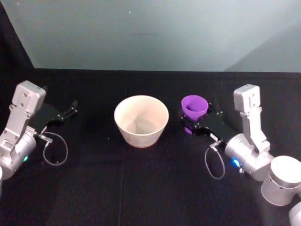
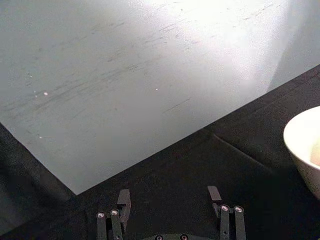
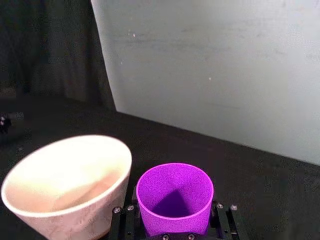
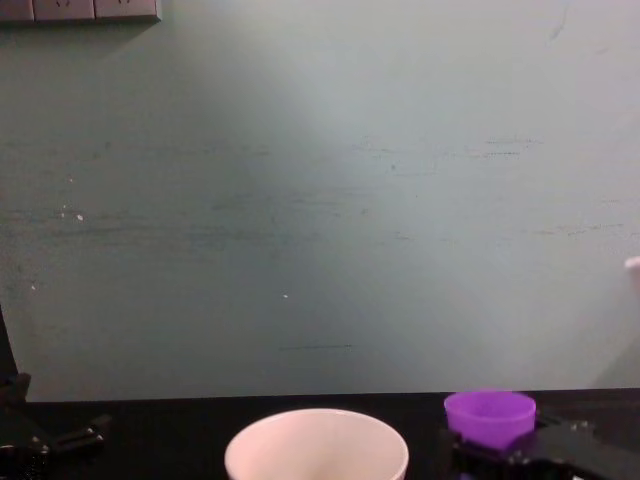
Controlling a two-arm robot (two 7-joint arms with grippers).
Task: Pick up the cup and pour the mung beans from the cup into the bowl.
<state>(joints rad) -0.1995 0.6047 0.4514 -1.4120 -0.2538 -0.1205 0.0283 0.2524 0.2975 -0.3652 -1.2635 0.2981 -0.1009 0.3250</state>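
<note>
The purple cup (image 1: pixel 194 106) stands upright just right of the pale bowl (image 1: pixel 141 120), a small gap apart. My right gripper (image 1: pixel 193 118) is shut on the cup, a finger on each side of its lower wall. The right wrist view looks into the cup (image 3: pixel 174 197), where I see only purple wall and shadow, no beans. The bowl (image 3: pixel 65 182) sits close beside it there. From the chest, the cup (image 4: pixel 489 415) rises above the right gripper (image 4: pixel 505 458), beside the bowl (image 4: pixel 316 446). Whether the cup's base touches the table is hidden. My left gripper (image 1: pixel 70 109) is parked open at the far left.
The black table (image 1: pixel 150 188) ends at a pale green wall (image 1: pixel 155 33) behind. The left wrist view shows the left gripper (image 2: pixel 169 200) with fingers (image 2: pixel 123 202) spread over bare tabletop, and the bowl's rim (image 2: pixel 300 137) off to one side.
</note>
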